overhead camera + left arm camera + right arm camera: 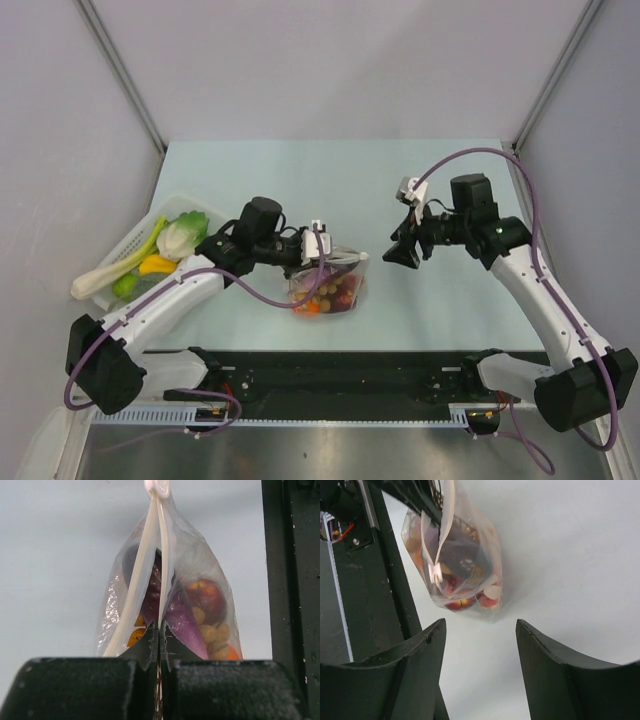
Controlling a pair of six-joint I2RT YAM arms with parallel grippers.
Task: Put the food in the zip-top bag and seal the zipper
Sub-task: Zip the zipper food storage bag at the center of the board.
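The zip-top bag stands on the table at centre, filled with the food: red, purple, tan and orange pieces. My left gripper is shut on the bag's top edge at the zipper. In the left wrist view the zipper has two whitish strips that meet at a white slider at the far end and spread apart toward my left gripper. My right gripper is open and empty, a little to the right of the bag. The right wrist view shows the bag beyond the right gripper.
A white tray at the left holds green, white and yellow toy vegetables. A black rail runs along the near table edge. Grey walls enclose the table at the back and sides.
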